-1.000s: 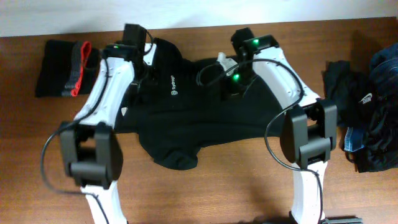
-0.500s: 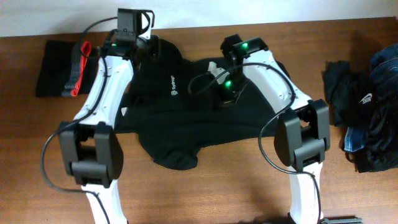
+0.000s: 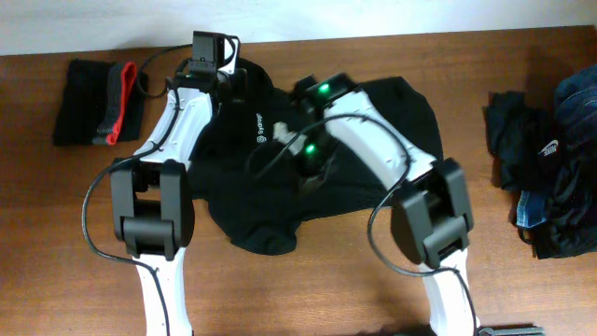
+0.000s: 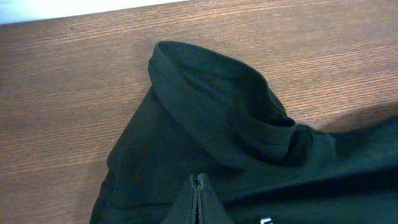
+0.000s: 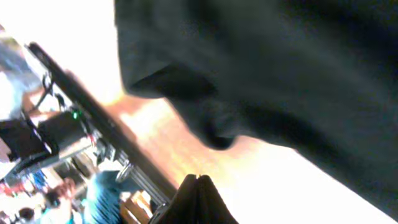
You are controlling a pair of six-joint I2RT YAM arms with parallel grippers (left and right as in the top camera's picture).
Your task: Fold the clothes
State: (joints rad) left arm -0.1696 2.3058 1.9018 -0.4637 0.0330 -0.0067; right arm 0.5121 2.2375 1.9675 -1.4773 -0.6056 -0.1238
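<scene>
Black shirt [image 3: 270,205]: spread on table [image 3: 354,280], sleeve [image 4: 217,93] just ahead of my left gripper [image 4: 198,186], whose fingertips are pressed together over the fabric. Right gripper [image 5: 198,183]: fingertips together, dark cloth draped beyond them; whether it pinches any, cannot tell.

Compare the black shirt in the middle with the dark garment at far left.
The shirt is larger and lies spread and rumpled; the garment is a neat folded rectangle. The shirt bears a small white logo; the garment shows a red strip. Both are dark fabric on the wooden table.
</scene>
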